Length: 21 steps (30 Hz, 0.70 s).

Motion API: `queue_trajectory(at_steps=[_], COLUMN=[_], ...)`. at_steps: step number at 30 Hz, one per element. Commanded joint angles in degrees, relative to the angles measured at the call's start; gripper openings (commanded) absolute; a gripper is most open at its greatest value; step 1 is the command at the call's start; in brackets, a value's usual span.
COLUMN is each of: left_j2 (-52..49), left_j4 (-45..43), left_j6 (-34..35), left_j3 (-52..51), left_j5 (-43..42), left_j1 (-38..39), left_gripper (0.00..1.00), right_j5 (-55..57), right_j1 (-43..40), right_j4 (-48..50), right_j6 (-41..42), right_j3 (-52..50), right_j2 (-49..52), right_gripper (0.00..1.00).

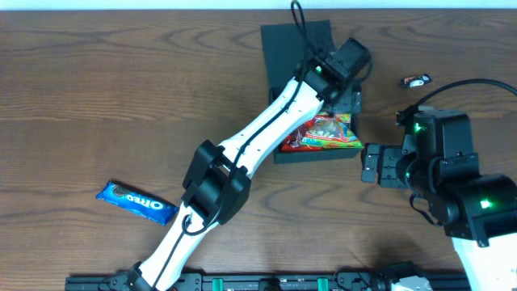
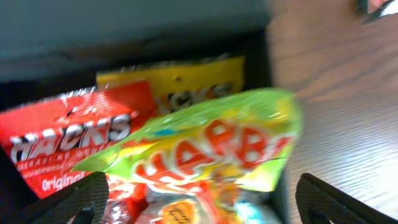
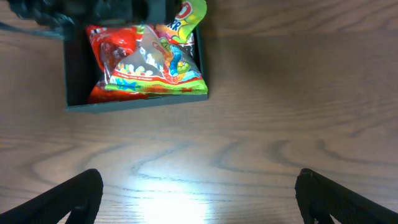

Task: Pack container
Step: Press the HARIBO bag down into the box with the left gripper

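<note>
While the left gripper [image 2: 205, 208] hangs spread wide and empty over the glossy green gummy bag [image 2: 211, 143], it should, I judge, lift straight up so nothing snags; blur may hide a touch. The bag tops a red lozenge packet [image 2: 62, 137] inside the dark teal square cardboard container [image 1: 299, 156], mid-tabletop [image 1: 97, 97]. The right gripper [image 3: 199, 199], likewise wide and empty, hovers just beside it. A blue biscuit packet [image 1: 137, 202] lies well apart.

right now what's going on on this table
The left arm reaches over the container, jaws spread above a Haribo bag lying on Hacks packets inside. The right arm hangs beside it, jaws open and empty over the table. An Oreo packet lies on the table, not yet packed.
</note>
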State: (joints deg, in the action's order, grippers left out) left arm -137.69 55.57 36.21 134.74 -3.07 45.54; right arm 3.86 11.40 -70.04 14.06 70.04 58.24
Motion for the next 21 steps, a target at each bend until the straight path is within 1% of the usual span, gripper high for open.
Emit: queue_trajectory(at_steps=[1, 4, 12, 17, 21], left_j2=[-0.94, -0.94, -1.4, -3.34, -4.59], left_j4=[-1.29, -2.93, -4.68, -7.93, -7.85], left_j6=[0.24, 0.7, 1.51, 1.73, 1.73], left_j3=[2.97, 2.99, 2.99, 2.97, 2.97], left_j5=[-1.75, -4.42, -4.44, -7.21, -6.62], left_j1=[-0.13, -0.15, 0.2, 0.81, 0.92], left_gripper=[0.96, 0.96, 0.96, 0.96, 0.96], right_j5=[0.22, 0.22, 0.22, 0.22, 0.22], right_j1=[0.48, 0.48, 0.48, 0.48, 0.48], right_j4=[-0.07, -0.09, -0.07, -0.07, -0.09], right_j6=[0.7, 0.7, 0.7, 0.7, 0.68], right_j3=[-0.09, -0.09, -0.09, -0.09, -0.09], right_j2=[-0.04, -0.04, -0.04, -0.04, -0.04], right_gripper=[0.99, 0.99, 0.99, 0.99, 0.99])
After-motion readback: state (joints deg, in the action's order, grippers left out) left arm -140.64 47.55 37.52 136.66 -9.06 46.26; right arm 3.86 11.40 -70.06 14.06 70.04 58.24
